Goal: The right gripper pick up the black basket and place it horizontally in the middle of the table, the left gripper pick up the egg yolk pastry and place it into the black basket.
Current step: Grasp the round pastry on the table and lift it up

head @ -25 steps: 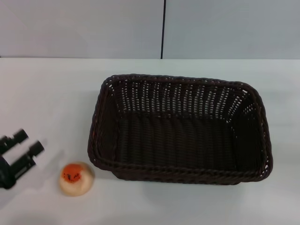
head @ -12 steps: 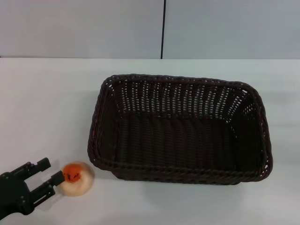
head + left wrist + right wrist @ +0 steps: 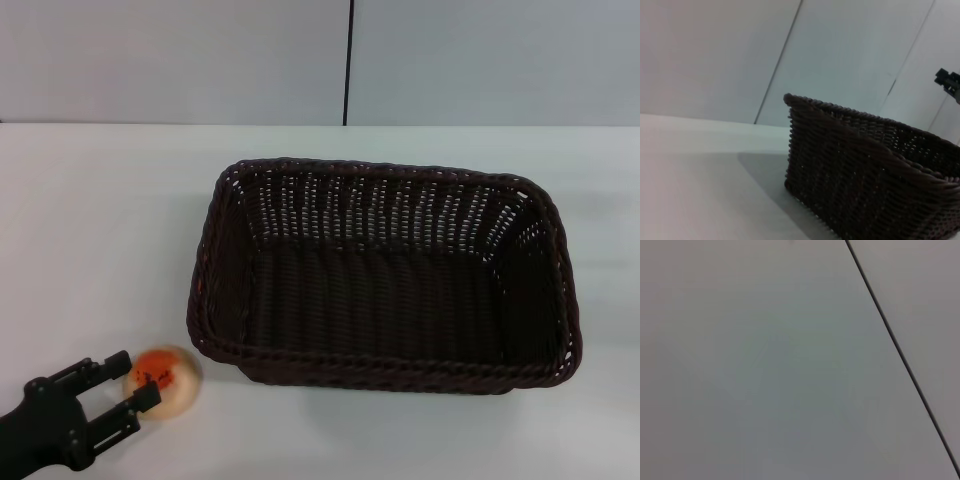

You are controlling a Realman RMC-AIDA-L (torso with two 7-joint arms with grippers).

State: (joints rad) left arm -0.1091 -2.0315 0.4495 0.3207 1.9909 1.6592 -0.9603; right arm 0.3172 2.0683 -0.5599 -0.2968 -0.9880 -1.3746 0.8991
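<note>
The black basket [image 3: 385, 275] lies lengthwise across the middle of the white table [image 3: 100, 210], open side up and empty. It also fills the lower right of the left wrist view [image 3: 865, 170]. The egg yolk pastry [image 3: 168, 380] sits on the table just off the basket's near left corner. My left gripper [image 3: 137, 377] is open at the near left, low over the table, with its fingertips [image 3: 122, 359] on either side of the pastry's left edge. A small black claw-like part [image 3: 949, 82], far off beyond the basket in the left wrist view, seems to be my right gripper.
A grey wall with a dark vertical seam [image 3: 349, 60] stands behind the table. The right wrist view shows only that wall and seam [image 3: 900, 350]. Bare tabletop lies left of the basket and along its near side.
My left gripper has swung down and to the right from the left edge towards the pastry, and its open fingers now reach the pastry's left side. The basket and pastry have not moved.
</note>
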